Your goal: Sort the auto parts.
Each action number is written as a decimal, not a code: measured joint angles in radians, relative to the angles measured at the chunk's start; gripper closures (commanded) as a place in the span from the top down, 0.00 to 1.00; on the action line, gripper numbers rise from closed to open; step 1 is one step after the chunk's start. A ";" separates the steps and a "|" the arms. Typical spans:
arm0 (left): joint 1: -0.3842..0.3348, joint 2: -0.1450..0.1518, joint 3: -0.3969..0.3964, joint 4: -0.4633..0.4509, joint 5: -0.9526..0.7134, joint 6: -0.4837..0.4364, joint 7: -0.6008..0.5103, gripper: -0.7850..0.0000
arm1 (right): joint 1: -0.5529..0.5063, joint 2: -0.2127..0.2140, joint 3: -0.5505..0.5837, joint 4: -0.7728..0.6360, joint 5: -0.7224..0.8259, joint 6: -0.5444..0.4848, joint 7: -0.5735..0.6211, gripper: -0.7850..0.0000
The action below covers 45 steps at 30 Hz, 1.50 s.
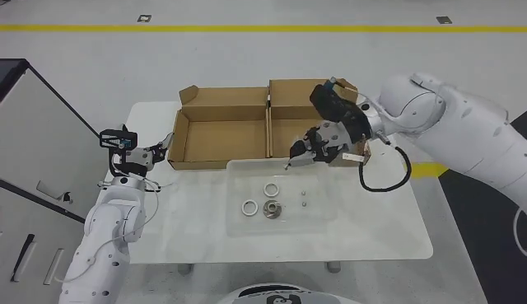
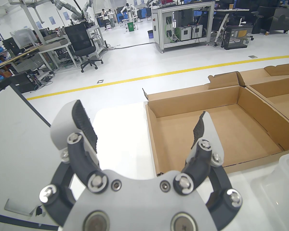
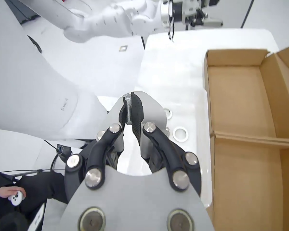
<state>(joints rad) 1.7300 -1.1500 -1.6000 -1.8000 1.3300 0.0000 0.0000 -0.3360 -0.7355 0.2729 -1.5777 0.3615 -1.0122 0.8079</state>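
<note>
My right gripper (image 3: pixel 128 97) is shut on a threaded metal bolt (image 3: pixel 128 110), held lengthwise between its pads. In the top view this gripper (image 1: pixel 294 156) hangs over the far edge of the clear plastic tray (image 1: pixel 239 172), next to the right cardboard box (image 1: pixel 288 135). In the tray lie two white rings (image 1: pixel 270 189) (image 1: pixel 247 208), a metal hub part (image 1: pixel 272 209) and two small bolts (image 1: pixel 304 194). My left gripper (image 2: pixel 141 118) stands open with nothing in it, at the table's left side beside the left cardboard box (image 2: pixel 231 121), and is seen from above as the left gripper (image 1: pixel 162 146).
Two open cardboard boxes stand side by side at the back of the white table (image 1: pixel 198 222), their flaps up. A grey cabinet (image 1: pixel 33 131) stands left of the table. A person's hand (image 3: pixel 14 194) with a controller shows at the right wrist view's edge.
</note>
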 measured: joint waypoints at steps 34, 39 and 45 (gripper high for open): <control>0.000 0.000 0.000 0.000 0.000 0.000 0.000 1.00 | -0.206 0.007 0.365 -0.096 0.388 0.000 -0.045 0.00; 0.000 0.000 0.000 0.000 0.000 0.000 0.000 1.00 | -0.205 -0.052 0.409 -0.098 0.524 0.000 0.002 0.00; 0.000 0.000 0.000 0.000 0.000 0.000 0.000 1.00 | -0.172 -0.138 0.418 -0.091 0.611 0.000 0.000 0.00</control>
<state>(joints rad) 1.7300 -1.1500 -1.6000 -1.8000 1.3300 0.0000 0.0000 -0.5078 -0.8734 0.6904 -1.6685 0.9721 -1.0123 0.8078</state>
